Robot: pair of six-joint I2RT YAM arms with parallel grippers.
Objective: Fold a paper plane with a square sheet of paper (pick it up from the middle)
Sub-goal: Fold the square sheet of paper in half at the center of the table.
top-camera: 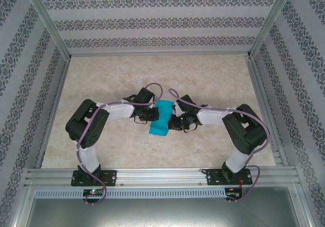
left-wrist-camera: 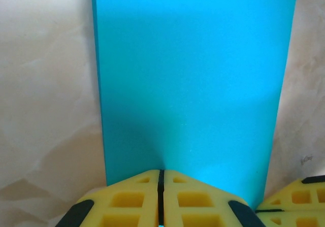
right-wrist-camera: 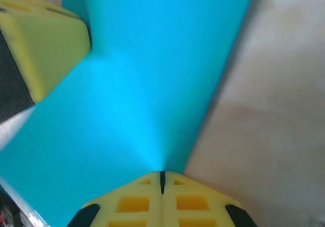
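Jaws of the left gripper [left-wrist-camera: 161,173] and the right gripper [right-wrist-camera: 162,175] are both pinched shut on the one turquoise sheet of paper [top-camera: 161,119], which spans the gap between them. Beneath them lies a cream marbled bench [top-camera: 213,74], boxed by three floral-banded wallpapered walls [top-camera: 152,21] and an aluminium frame [top-camera: 152,172]. Two grippers, one sheet; open bench surface lies on every side of the jaws, its edges well apart from them.

Paper [right-wrist-camera: 152,85]: turquoise, creased toward right gripper [right-wrist-camera: 162,180], whose yellow fingers [right-wrist-camera: 133,202] pinch its near edge. Left gripper [right-wrist-camera: 71,39]: upper left. Tabletop [right-wrist-camera: 274,110]: right.
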